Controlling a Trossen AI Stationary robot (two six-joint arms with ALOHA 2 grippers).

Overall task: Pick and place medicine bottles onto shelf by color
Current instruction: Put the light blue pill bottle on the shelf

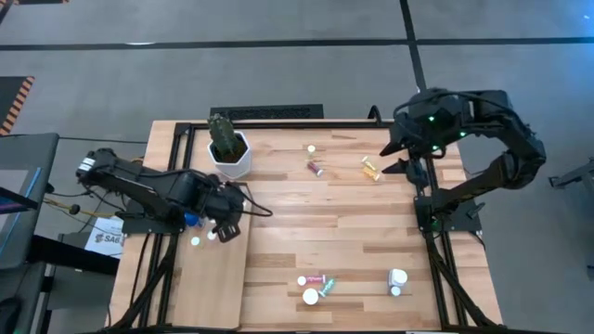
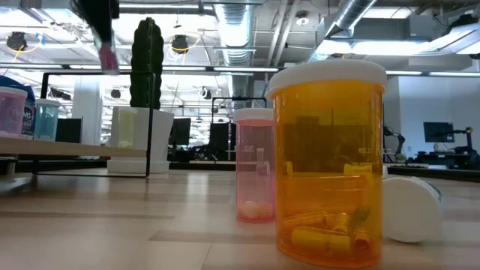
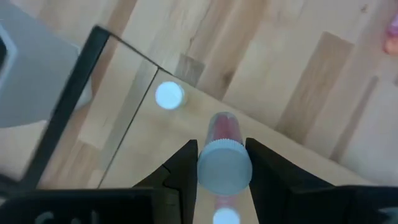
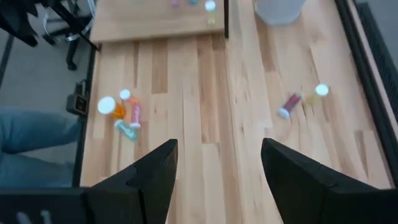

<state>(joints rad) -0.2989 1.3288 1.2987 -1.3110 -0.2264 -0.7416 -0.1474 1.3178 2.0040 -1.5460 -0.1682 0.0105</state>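
Note:
My left gripper [image 1: 225,226] hangs over the far right corner of the shelf [image 1: 212,278], shut on a pink medicine bottle [image 3: 222,127] with a white cap. In the low view that bottle [image 2: 109,57] shows high above the table. A blue bottle [image 1: 190,220] and white-capped ones [image 1: 196,242] stand on the shelf. Pink [image 1: 316,168] and amber [image 1: 371,169] bottles lie on the tabletop; others are grouped near the front [image 1: 316,284]. My right gripper [image 1: 401,160] waits open, high over the far right of the table. My left gripper pinches the pink bottle's white cap [image 3: 205,172] by its sides between the two fingers. The fingers come from above, pointing steeply down. The pink body hangs below the cap, lifted clear above the shelf's corner.
A white pot with a cactus [image 1: 228,148] stands at the far left, just beyond the shelf. A white bottle [image 1: 397,278] is at the near right. A black frame edge [image 3: 81,93] runs beside the shelf. Bare tabletop [image 1: 325,223] lies in the middle.

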